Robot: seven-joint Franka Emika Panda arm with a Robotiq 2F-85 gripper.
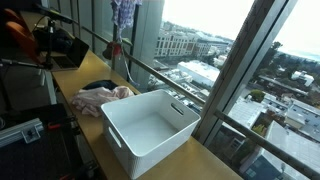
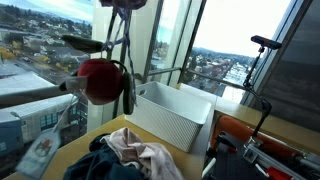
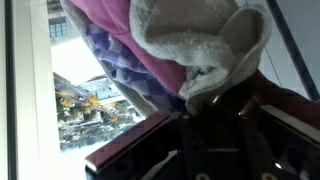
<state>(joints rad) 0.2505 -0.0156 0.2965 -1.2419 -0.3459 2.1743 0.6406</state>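
Note:
My gripper (image 3: 218, 102) comes in dark from the bottom of the wrist view, shut on a garment (image 3: 170, 45) with purple patterned cloth, pink cloth and cream fleece lining. In both exterior views the garment (image 1: 123, 18) hangs high by the window, and its top runs out of the frame, so the gripper itself is hidden there. A red ball (image 2: 100, 80) and dark strands dangle above the table. A white rectangular bin (image 1: 150, 128) stands on the wooden table below, seen again as the white bin (image 2: 172, 116).
A pile of clothes (image 1: 106, 97) lies on the table (image 1: 200, 160) beside the bin, and the same clothes pile (image 2: 130, 155) shows from the opposite side. Window glass and frame (image 1: 235, 70) run close along the table. Dark camera stands (image 1: 55, 45) crowd the far end.

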